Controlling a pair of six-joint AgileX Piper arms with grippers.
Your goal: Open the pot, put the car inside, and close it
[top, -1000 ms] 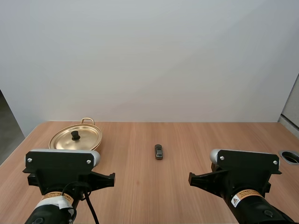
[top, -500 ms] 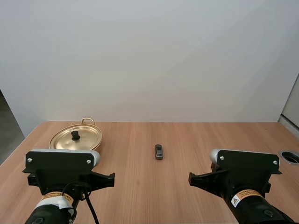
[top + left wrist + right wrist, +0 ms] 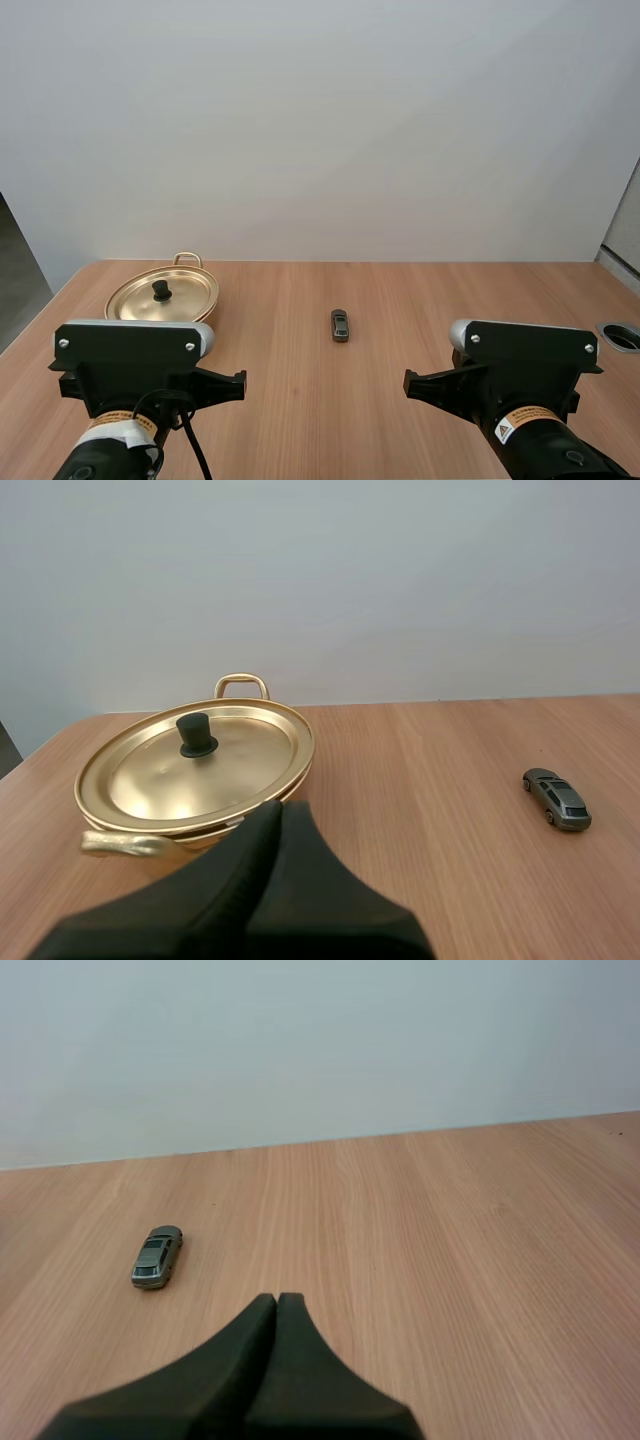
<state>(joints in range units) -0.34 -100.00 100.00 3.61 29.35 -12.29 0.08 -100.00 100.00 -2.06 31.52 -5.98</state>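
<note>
A shallow gold pot (image 3: 162, 294) with its lid (image 3: 195, 768) on and a black knob (image 3: 198, 736) stands at the table's back left. A small grey toy car (image 3: 340, 325) lies alone near the table's middle (image 3: 558, 799) (image 3: 157, 1256). My left gripper (image 3: 278, 815) is shut on nothing, its fingers together as one dark wedge just short of the pot's near rim. My right gripper (image 3: 276, 1305) is likewise shut and empty, well back from the car and to its right. Both arms sit at the table's near edge.
The wooden table (image 3: 400, 300) runs bare between the pot, the car and the arms. A round cable hole (image 3: 622, 336) sits at the table's right edge. A plain white wall backs the table.
</note>
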